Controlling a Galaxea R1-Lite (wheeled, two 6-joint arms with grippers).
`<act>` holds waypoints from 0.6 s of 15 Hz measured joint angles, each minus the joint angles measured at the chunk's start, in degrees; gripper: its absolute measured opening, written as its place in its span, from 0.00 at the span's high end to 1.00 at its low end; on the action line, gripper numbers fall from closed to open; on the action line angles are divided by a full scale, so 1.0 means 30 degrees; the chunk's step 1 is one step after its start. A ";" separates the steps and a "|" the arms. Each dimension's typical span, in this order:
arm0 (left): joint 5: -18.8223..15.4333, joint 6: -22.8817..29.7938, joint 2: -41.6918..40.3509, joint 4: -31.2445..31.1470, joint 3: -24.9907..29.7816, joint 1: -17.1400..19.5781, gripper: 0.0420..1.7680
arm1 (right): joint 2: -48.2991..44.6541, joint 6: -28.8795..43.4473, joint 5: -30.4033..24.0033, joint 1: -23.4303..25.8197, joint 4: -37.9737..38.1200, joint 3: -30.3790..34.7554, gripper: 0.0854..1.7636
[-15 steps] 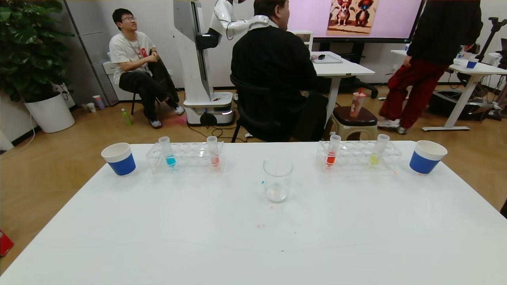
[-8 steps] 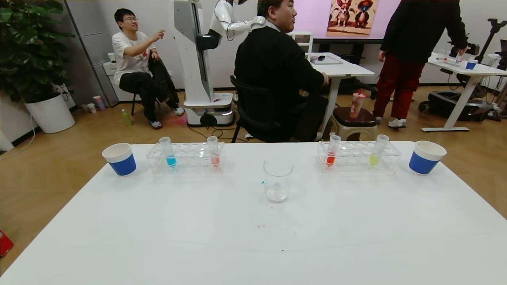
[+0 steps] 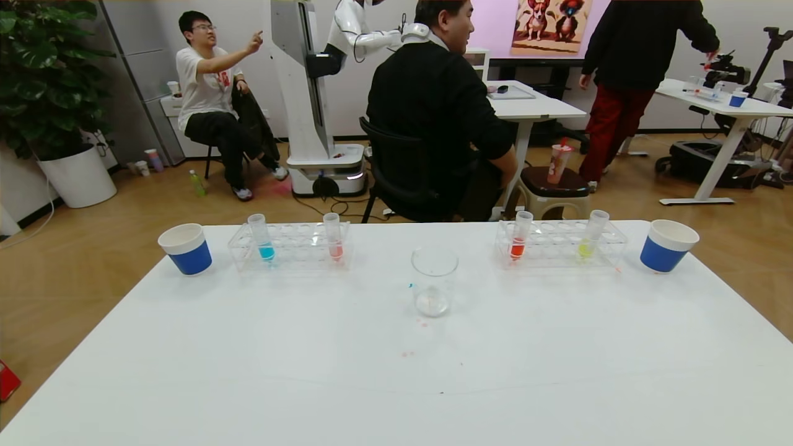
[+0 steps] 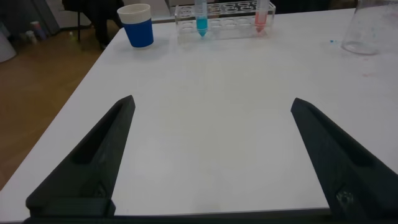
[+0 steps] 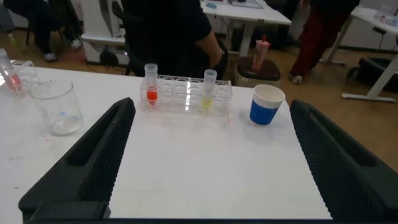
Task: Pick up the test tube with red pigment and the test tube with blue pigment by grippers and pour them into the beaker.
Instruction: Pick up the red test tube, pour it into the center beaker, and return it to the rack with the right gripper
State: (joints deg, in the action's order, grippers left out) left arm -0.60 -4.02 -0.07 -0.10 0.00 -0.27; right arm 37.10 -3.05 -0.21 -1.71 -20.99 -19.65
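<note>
Four tubes: blue (image 3: pixel 266 239), pale red (image 3: pixel 335 237), red (image 3: pixel 519 236), yellow-green (image 3: pixel 590 235). Two racks (image 3: pixel 289 246) (image 3: pixel 560 244), two tubes in each. Two cups (image 3: pixel 185 248) (image 3: pixel 667 246). One beaker (image 3: pixel 433 282).

Worktop (image 3: pixel 396 371): plain white, a few small pink and cyan specks near the beaker.
Beaker (image 3: pixel 434 282): colourless clear glass.
Test tube with blue pigment (image 3: pixel 261 237): clear, bright cyan-blue liquid.
Tube beside it in the same rack (image 3: pixel 334 236): clear, paler pinkish-red liquid.
Test tube with red pigment (image 3: pixel 519 236): clear, vivid red-orange liquid.
Tube with yellow-green liquid (image 3: pixel 591 235): clear wall.
Left rack (image 3: pixel 297 248) and right rack (image 3: pixel 554 245): transparent, colourless.
Left paper cup (image 3: pixel 186 248) and right paper cup (image 3: pixel 666 246): blue body, white band at the rim.
Left pincer (image 4: pixel 210 163) and right pincer (image 5: pixel 211 163): matt black fingers; the right pair show a fine ribbed texture.
</note>
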 joint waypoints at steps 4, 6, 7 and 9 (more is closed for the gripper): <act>-0.0008 0.0000 0.0000 0.0000 0.0000 0.0000 0.01 | 0.4088 0.1373 -0.0305 -0.0439 -0.2503 -0.0219 0.02; -0.0008 0.0000 0.0000 0.0000 0.0000 0.0000 0.01 | 0.6420 0.1812 -0.0362 -0.0699 -0.4726 -0.0228 0.02; -0.0008 0.0000 0.0000 0.0000 0.0000 0.0008 0.01 | 0.7635 0.1906 -0.0390 -0.0845 -0.5908 -0.0236 0.02; -0.0008 0.0000 0.0000 0.0000 0.0000 0.0000 0.01 | 0.9895 0.1950 -0.0370 -0.1386 -0.8172 -0.0313 0.02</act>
State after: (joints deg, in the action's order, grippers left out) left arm -0.62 -4.02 -0.07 -0.10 0.00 -0.27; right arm 66.78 2.80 -1.32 -5.86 -45.51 -20.59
